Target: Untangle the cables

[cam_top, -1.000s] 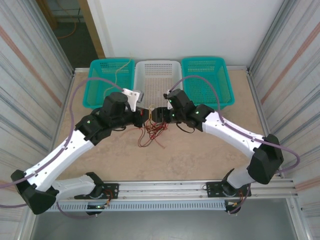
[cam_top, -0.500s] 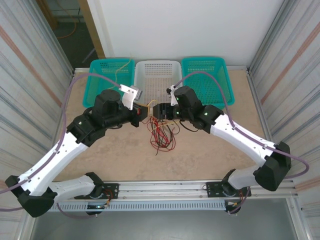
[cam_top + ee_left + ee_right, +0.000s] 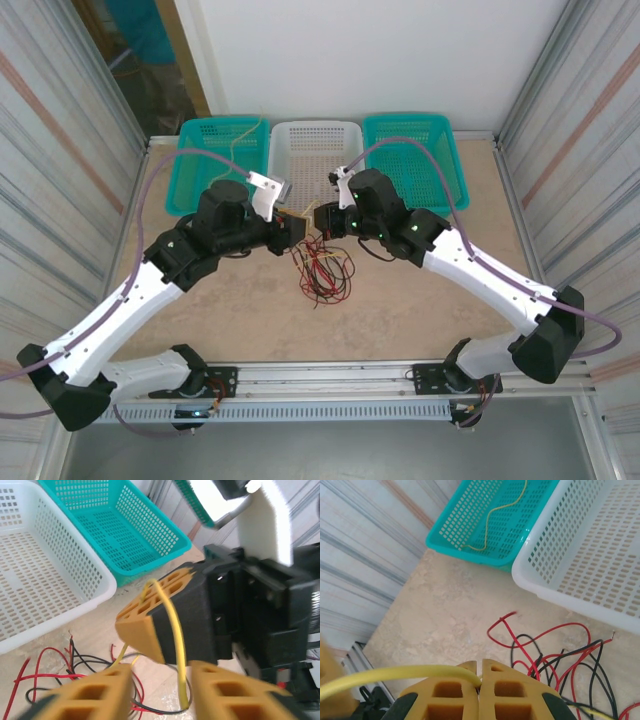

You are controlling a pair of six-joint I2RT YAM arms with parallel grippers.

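Right end effector (image 3: pixel 480 674) pinching yellow cable (image 3: pixel 395 673), red-black tangle (image 3: pixel 322 270)

Beige marbled bench (image 3: pixel 420 320). Three perforated baskets stand in a row along its 12 o'clock edge, side by side. Teal basket (image 3: pixel 200 150) at 11 o'clock, white basket (image 3: pixel 315 150) at 12, second teal basket (image 3: pixel 450 150) at 1. Corrugated metal walls (image 3: pixel 60 150) at 9 and 3 o'clock. Aluminium rail (image 3: pixel 330 375) at 6 o'clock.
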